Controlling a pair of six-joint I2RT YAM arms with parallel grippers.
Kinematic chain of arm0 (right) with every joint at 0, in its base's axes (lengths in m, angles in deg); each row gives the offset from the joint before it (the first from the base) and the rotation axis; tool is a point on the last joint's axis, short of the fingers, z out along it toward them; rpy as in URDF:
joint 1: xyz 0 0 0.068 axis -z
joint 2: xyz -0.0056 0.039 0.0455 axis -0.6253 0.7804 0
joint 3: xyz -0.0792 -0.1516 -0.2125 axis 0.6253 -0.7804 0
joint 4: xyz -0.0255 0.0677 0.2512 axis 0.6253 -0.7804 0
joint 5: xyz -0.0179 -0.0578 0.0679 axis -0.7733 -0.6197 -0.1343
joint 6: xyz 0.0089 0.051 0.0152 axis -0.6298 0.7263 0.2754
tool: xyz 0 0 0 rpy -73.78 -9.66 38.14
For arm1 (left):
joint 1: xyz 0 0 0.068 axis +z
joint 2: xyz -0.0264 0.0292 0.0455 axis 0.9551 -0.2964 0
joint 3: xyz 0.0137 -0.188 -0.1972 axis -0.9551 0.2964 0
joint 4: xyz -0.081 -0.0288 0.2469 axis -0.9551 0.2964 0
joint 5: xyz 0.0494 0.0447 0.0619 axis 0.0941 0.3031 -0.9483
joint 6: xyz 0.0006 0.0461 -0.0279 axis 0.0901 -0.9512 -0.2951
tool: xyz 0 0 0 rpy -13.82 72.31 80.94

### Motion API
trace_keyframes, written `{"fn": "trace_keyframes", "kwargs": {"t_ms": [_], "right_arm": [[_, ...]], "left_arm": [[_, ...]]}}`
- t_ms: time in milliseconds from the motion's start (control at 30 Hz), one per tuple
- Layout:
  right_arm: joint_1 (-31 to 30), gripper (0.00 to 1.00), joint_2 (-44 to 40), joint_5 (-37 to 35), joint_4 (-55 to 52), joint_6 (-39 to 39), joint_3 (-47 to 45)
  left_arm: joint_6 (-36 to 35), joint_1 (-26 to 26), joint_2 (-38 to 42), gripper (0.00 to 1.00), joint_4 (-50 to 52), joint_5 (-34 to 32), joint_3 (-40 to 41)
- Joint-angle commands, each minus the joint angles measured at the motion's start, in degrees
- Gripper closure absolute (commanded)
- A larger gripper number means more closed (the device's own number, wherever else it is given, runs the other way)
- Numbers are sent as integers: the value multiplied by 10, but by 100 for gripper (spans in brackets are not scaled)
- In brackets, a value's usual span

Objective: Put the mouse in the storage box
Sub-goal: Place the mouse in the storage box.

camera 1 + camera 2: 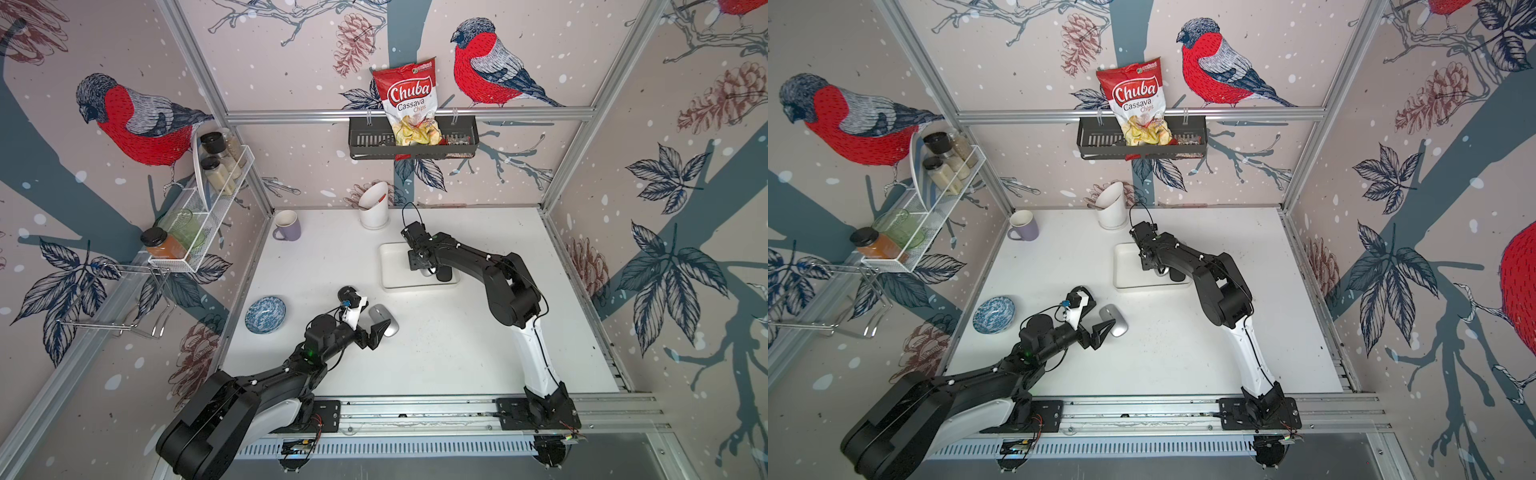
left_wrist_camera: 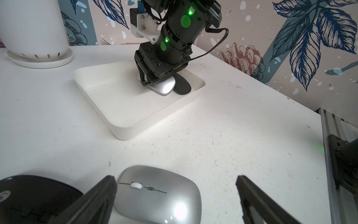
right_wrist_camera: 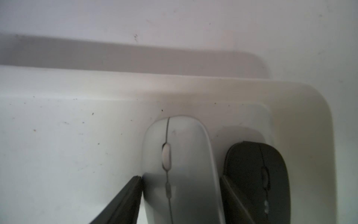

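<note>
Left end effector (image 2: 175, 180) wide open well above flat silver plastic mouse (image 2: 158, 195) on white desk (image 2: 232, 135), mouse's long way running jaw to jaw, shallow white plastic storage box (image 2: 124, 131) well ahead.

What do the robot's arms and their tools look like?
The left arm and right arm are black, each with one white link and black cables. The right wrist carries green lights and round green stickers. The left tool and right tool have black tapered fingers.
</note>
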Motion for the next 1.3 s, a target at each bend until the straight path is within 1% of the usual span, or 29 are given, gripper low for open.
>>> {"fn": "trace_keyframes", "kwargs": {"t_ms": [0,67,200,267,467,633,767,1033,1167,1267], "right_arm": [[0,34,6,-19,2,10,-1],[3,33,7,-20,0,12,-4],[-1,26,1,-8,9,12,-18],[-8,23,-3,-13,11,15,-21],[-16,24,-11,-38,4,28,-25],[-19,30,-19,-65,-8,35,-38],[-22,30,-34,-78,0,36,-57],[-25,30,-43,-100,-26,29,-47],[-29,23,-53,-102,-30,29,-48],[-30,21,-59,-94,-38,29,-39]], "left_arm": [[-1,-2,1,1,-7,1,-1],[-1,-3,1,1,-7,2,-1],[-1,-3,1,1,-9,1,-1],[-1,-3,2,1,-9,2,-1],[-2,-3,4,1,-9,1,1],[-2,-4,4,1,-12,2,2],[-3,-4,3,1,-13,6,2],[-3,-5,1,1,-12,4,1],[-2,-5,5,1,-10,-4,1],[2,-5,12,1,-12,-11,5]]}}
